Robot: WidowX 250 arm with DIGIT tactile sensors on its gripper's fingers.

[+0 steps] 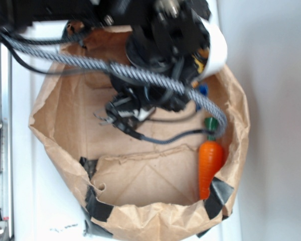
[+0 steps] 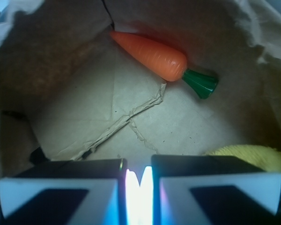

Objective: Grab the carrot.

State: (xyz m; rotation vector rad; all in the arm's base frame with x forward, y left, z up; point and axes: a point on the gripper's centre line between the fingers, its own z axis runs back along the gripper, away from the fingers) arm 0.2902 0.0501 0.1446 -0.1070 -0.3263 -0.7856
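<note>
A WidowX arm [image 1: 165, 45] reaches down into an open brown paper bag [image 1: 50, 105], its black body and a braided cable [image 1: 140, 75] filling the upper half of the exterior view. The carrot [image 1: 209, 165] lies on the bag's floor against the right wall in that view, green stem [image 1: 210, 124] toward the arm, tip toward the taped front rim. From the wrist camera the carrot [image 2: 152, 55] rests at the far edge of the creased floor, well apart from the gripper [image 2: 139, 180], stem [image 2: 201, 82] pointing right. The gripper's two fingers [image 2: 70, 187] stand nearly together, only a thin bright slit between them, holding nothing. A rounded yellow object [image 2: 250, 157] shows at the bag's right side, just beside the right finger.
</note>
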